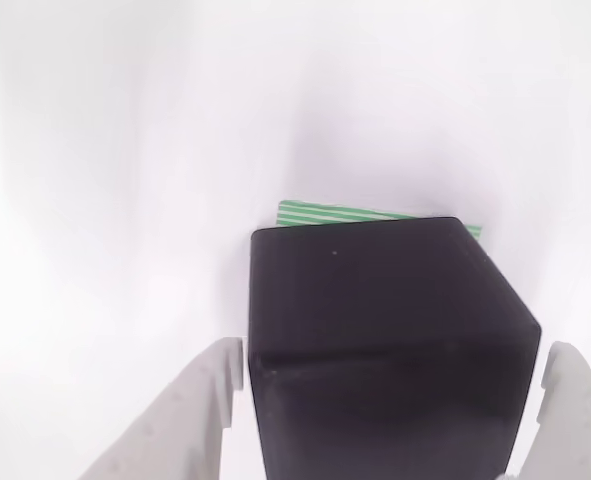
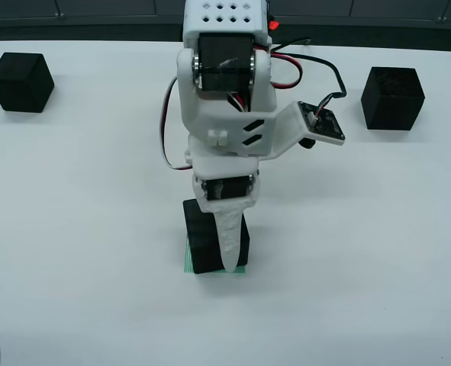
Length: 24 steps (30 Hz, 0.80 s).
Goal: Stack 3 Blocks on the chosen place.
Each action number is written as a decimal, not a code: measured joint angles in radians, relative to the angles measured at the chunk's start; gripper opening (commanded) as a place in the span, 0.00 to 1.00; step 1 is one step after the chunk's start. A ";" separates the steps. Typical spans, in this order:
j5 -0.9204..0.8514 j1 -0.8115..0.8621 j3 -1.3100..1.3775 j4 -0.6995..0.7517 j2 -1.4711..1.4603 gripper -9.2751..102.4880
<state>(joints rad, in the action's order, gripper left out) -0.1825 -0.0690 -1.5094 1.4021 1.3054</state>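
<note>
One block point(image 2: 210, 242) sits square on the green striped patch point(image 1: 320, 212) between spread fingers point(image 1: 200, 420), two other blocks point(image 2: 20, 81) far apart on the white surface point(image 2: 362, 252).

The white plastic five-joint arm point(image 2: 225, 107) extends down the middle of the white table surface point(image 2: 72, 229). Its white two-finger gripper point(image 2: 231, 263) points downward over one matte black plastic cube point(image 2: 206, 244). This cube sits on the square green-and-white striped patch point(image 2: 188, 263), whose edge shows along the cube's left and lower sides. A second black cube point(image 2: 20, 81) rests at upper left. A third black cube point(image 2: 393, 97) rests at upper right. Red and black wires point(image 2: 317, 72) loop beside the arm.
</note>
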 measured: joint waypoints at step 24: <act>-0.522 0.380 -0.249 0.150 0.592 0.43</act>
<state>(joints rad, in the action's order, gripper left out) -0.7041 0.3114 -1.7579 1.5524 1.8975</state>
